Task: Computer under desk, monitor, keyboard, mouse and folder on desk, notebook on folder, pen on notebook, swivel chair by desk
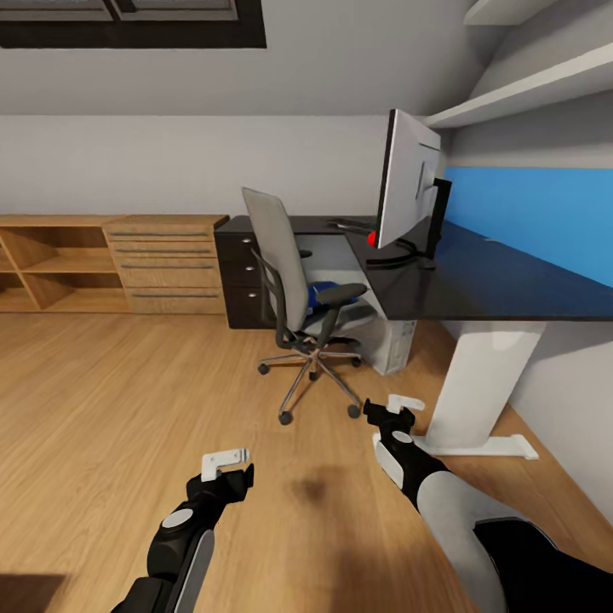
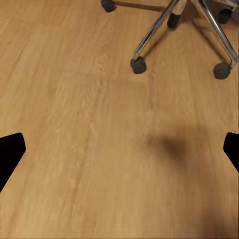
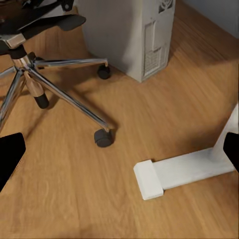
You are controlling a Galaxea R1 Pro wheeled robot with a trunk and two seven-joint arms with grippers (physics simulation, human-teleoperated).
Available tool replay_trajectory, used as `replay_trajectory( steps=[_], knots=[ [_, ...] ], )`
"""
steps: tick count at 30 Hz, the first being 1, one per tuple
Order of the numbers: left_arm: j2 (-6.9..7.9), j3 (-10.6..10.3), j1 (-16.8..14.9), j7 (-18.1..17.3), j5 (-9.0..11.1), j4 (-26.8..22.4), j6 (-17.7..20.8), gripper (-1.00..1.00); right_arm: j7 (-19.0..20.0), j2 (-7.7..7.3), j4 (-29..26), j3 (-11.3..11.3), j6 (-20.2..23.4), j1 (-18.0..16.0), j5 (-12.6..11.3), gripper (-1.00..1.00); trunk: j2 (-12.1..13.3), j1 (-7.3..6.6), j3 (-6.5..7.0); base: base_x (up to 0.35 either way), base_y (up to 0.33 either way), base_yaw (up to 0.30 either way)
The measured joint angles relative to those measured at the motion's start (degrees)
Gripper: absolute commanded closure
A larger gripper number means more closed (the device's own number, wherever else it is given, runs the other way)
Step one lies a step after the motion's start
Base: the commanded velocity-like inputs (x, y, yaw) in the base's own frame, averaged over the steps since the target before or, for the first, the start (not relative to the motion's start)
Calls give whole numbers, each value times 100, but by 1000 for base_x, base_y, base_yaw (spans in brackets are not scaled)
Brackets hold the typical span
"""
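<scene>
Both hands, left hand (image 1: 228,462) and right hand (image 1: 400,407), hang wide and empty, short of the swivel chair (image 1: 294,294). The approach seems underway; next, reach forward to the blue folder (image 1: 322,294) on its seat.

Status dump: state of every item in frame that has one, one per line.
monitor: upright on the desk, seen edge-on.
swivel chair: upright on the floor, pulled up to the desk, blue item on its seat.
computer: upright on the floor under the desk.
desk drawers: closed.
wood chest drawers: closed.
left pincer: open, empty, above the floor.
right pincer: open, empty.
</scene>
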Motion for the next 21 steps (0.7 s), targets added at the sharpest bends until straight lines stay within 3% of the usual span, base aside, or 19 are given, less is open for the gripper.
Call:
replay_trajectory(
  steps=[17,21],
  knots=[
    [0,11,0,8,-3,1,-1,-100,-24,-52,-29,-26,134,-2,-14,-100,0,0,0,321,12,0],
    [0,119,0,4,4,0,-7,-100,-17,-50,-40,-9,256,0,5,-100,0,0,0,323,61,0]
  ],
)
